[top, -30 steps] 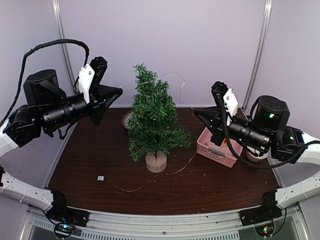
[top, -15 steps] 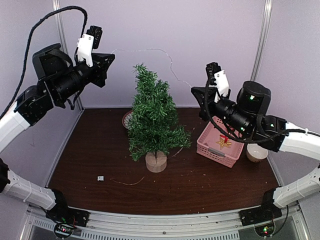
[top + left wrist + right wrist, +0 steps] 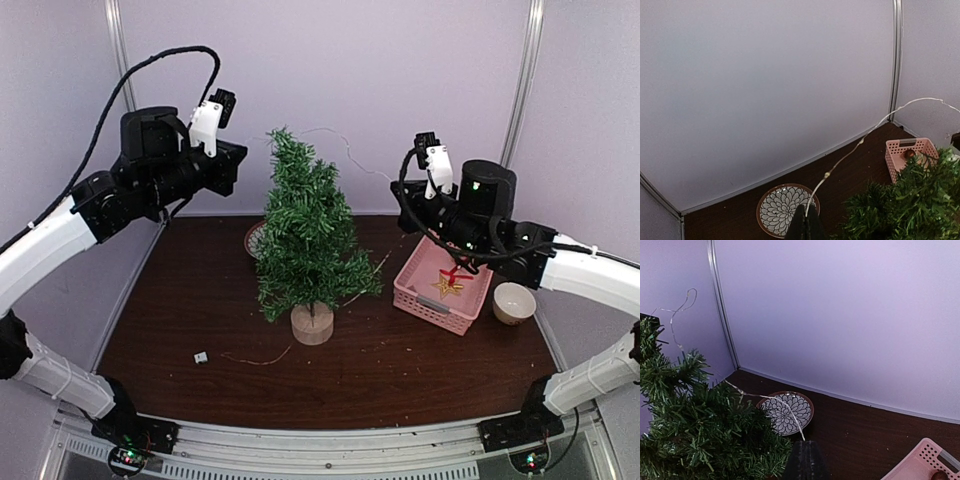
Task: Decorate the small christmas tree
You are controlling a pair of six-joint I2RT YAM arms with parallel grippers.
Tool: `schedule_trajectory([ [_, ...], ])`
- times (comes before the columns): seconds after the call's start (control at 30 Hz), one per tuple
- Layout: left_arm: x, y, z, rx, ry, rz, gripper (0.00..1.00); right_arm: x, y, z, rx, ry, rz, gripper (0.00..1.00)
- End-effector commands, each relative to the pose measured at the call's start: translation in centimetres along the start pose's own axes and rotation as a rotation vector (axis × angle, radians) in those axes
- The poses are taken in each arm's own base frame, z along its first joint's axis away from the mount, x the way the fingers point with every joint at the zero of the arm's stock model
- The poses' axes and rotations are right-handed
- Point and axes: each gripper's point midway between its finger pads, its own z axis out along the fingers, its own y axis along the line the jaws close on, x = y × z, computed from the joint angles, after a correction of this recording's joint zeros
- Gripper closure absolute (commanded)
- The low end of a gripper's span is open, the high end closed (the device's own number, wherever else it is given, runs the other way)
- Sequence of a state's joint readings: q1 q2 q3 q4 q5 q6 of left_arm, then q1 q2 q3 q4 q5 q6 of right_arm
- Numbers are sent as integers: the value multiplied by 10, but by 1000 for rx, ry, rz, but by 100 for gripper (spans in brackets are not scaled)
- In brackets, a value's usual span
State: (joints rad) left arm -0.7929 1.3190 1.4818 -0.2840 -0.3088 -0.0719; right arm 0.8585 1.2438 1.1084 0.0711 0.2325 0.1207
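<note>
Where the dark bench point(image 3: 170, 320) carries it, the small christmas tree point(image 3: 308, 240) stands upright near the middle, its round wooden base point(image 3: 312, 325) flat on the surface.

- A thin beaded light wire point(image 3: 826, 174) arcs in the air past the tree top. More of it trails down the tree's right side and lies slack on the bench in front of the base.
- Left end effector point(image 3: 238, 163): raised level with the tree top, to the tree's left. Fingers pressed together, pinching one end of the wire. The wrist view shows the strand rising straight out of the closed tips.
- Right end effector point(image 3: 398, 195): raised to the tree's right, a little lower than the top. Fingers together, clamped on the wire, which runs from the tips toward the branches.
- Patterned plate point(image 3: 785, 209): on the bench behind the tree and to its left, partly hidden by branches in the top view.
- Pink basket point(image 3: 440, 290): right of the tree, holding a red and gold star point(image 3: 447, 285).
- Small bowl point(image 3: 513, 302): beyond the basket, farther right.
- Tiny white object point(image 3: 201, 356): front left of the base, too small to tell what it is.
</note>
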Motion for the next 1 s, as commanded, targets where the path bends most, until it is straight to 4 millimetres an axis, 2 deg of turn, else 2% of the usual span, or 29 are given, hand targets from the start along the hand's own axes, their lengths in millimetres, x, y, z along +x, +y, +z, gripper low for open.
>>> schedule_trajectory([
  [0.0,20,1,-13,19,39,-65,100,15,-1,1,-15,59,32,100],
  [0.17,46,-6,-28,74,108,-79,100,38,4,-1,-52,138,29,100],
  [0.3,54,-15,-41,140,122,-91,100,50,8,-3,-80,175,34,100],
  [0.43,57,-27,-49,209,124,-82,100,55,15,-6,-123,199,42,100],
  [0.57,62,-51,-56,294,143,-28,100,59,18,-12,-153,221,40,100],
  [0.8,52,-92,-70,423,90,50,100,56,27,-21,-215,230,47,100],
  [0.97,54,-107,-66,474,102,64,100,53,36,-22,-263,241,55,100],
])
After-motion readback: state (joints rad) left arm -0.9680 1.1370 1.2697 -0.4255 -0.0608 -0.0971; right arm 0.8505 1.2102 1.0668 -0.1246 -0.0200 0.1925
